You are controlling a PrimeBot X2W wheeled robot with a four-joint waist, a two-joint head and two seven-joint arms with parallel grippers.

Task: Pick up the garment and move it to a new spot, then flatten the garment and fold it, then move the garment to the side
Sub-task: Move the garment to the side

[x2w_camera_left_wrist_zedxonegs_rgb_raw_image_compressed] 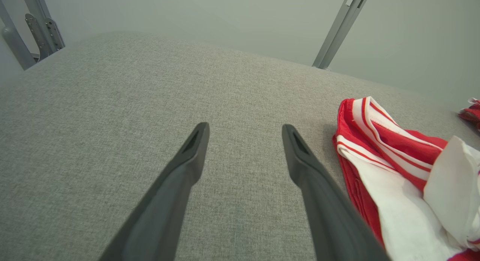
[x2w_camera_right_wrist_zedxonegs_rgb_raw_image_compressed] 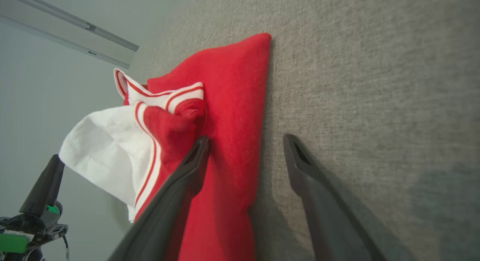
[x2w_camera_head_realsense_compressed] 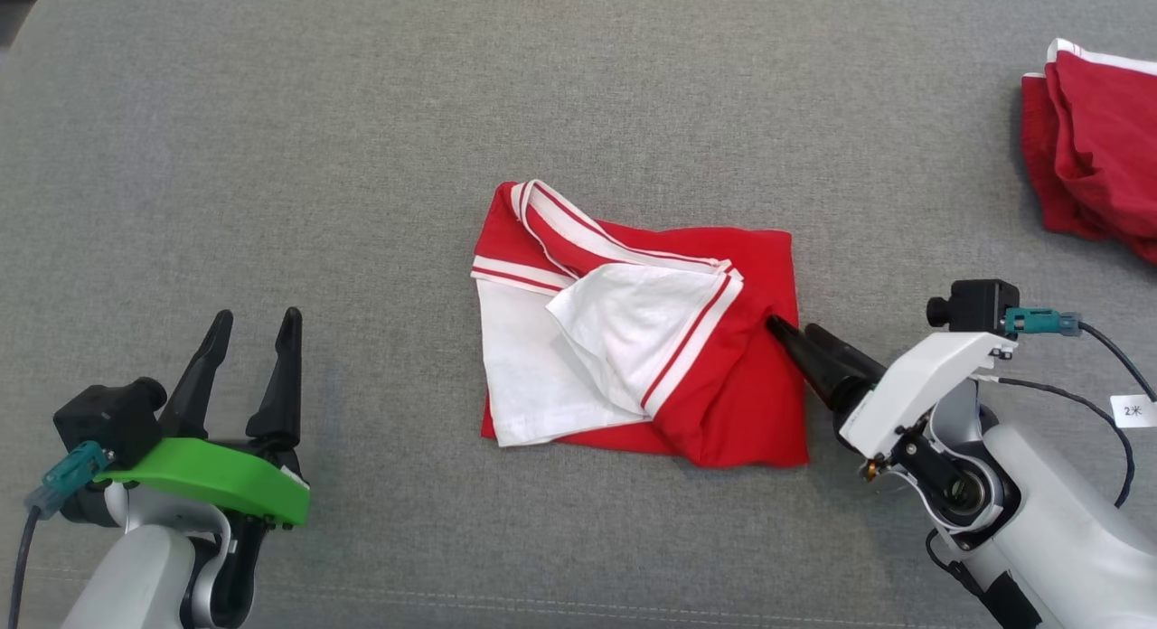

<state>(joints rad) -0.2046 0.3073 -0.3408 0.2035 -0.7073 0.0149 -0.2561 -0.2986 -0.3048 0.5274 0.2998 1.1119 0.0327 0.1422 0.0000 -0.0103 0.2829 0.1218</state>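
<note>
Red-and-white garment folded at centre of grey fabric surface. Left gripper at lower left, fingers spread, well apart from garment. Right gripper at garment's right edge, fingers spread: one over red cloth, other over bare surface. Second red garment far right.

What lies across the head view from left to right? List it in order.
The left hand, open → red-and-white garment, folded → right hand, open, one finger on that garment's right part → second red garment at the right edge.
</note>
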